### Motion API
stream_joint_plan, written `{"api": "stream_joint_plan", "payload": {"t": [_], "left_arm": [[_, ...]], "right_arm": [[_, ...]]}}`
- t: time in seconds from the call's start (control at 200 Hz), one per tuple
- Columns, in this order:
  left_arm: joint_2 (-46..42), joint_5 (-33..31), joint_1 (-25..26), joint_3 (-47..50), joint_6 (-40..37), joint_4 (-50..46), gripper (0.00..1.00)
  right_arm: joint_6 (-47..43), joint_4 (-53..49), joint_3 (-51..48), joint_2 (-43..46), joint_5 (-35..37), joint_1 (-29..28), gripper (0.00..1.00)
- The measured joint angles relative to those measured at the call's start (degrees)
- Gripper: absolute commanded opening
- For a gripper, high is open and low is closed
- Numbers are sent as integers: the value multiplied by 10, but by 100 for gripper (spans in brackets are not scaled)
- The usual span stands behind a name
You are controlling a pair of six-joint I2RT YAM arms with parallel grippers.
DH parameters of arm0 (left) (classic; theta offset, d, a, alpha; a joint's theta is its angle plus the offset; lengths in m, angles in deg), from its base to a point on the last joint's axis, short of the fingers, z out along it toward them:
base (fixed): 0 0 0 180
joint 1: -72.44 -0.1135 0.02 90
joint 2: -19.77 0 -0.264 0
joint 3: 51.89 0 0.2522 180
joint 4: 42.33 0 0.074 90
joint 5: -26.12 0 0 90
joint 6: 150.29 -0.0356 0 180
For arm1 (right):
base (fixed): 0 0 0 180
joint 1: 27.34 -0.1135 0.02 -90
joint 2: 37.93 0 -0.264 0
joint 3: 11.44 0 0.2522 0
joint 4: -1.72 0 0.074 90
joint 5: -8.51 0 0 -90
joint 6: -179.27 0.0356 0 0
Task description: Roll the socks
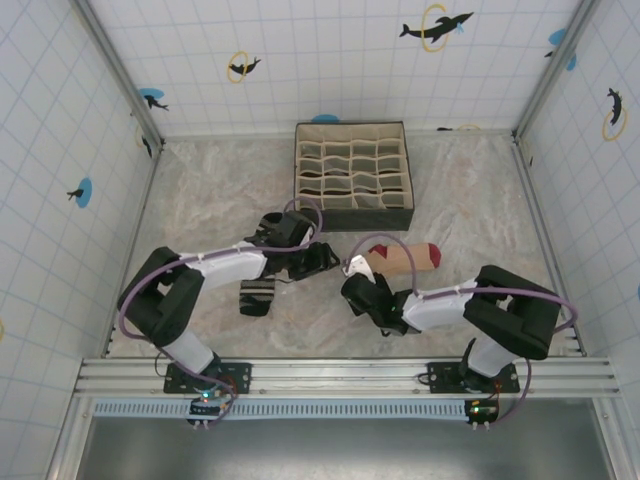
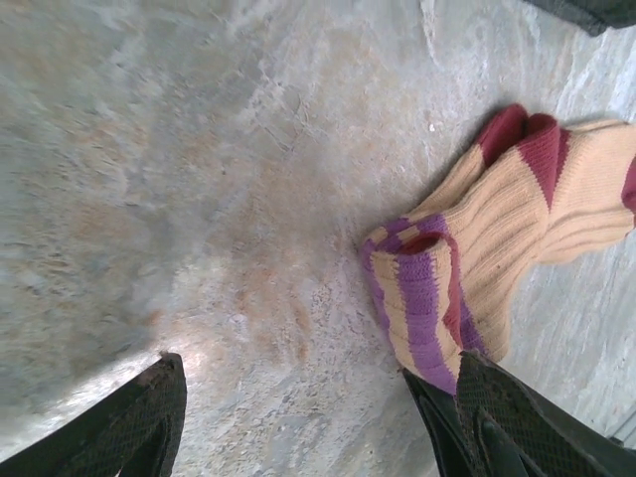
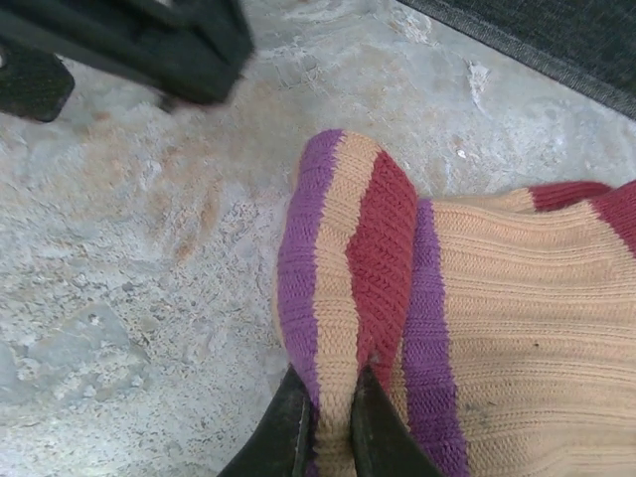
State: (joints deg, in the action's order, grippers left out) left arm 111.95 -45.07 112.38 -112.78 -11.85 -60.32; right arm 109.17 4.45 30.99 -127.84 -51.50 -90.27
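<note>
**So: cuff is pinched, now start the roll tidy**

My right gripper [image 3: 326, 399] is clamped on the striped end of the peach sock [image 3: 497, 328], with a narrow fold of purple-and-peach knit squeezed between its fingertips. That end humps up a little off the table [image 1: 200, 200]. The rest of the sock runs flat away towards the dark red toe, right of centre and in front of the divided box [image 1: 353, 175].

My left gripper [image 2: 313, 376] hangs just beside that same end with its jaws wide apart and nothing in them; one finger is close to the stripes.

The bite looks thin to me, so I'd turn the wrist slowly and tuck the cuff over onto the sock body, not tug it sideways, since a pull could slip the knit out. I'd bring the free jaws down to pin the flat part, so the sock can't skate on the smooth surface while the first turn forms.

The black sock [image 1: 255, 297] lies flat under the left arm, well apart from all this and not yet rolled.
</note>
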Motion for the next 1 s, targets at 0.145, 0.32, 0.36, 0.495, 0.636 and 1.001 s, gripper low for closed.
{"api": "stream_joint_plan", "payload": {"t": [0.145,0.32,0.36,0.495,0.636,1.001], "left_arm": [[-35,-22,-2,24,0,25,72],[-46,-28,-2,50,1,57,71],[-46,-28,-2,54,2,63,71],[-46,-23,-2,67,11,83,69],[-43,-4,-1,81,27,113,67],[2,12,39,83,36,172,62]], "right_arm": [[24,41,-28,19,-61,31,0],[61,89,-53,30,-146,76,0],[70,104,-61,33,-167,87,0],[105,155,-92,40,-238,124,0],[149,208,-119,41,-320,167,0],[297,310,-174,24,-485,259,0]]}}
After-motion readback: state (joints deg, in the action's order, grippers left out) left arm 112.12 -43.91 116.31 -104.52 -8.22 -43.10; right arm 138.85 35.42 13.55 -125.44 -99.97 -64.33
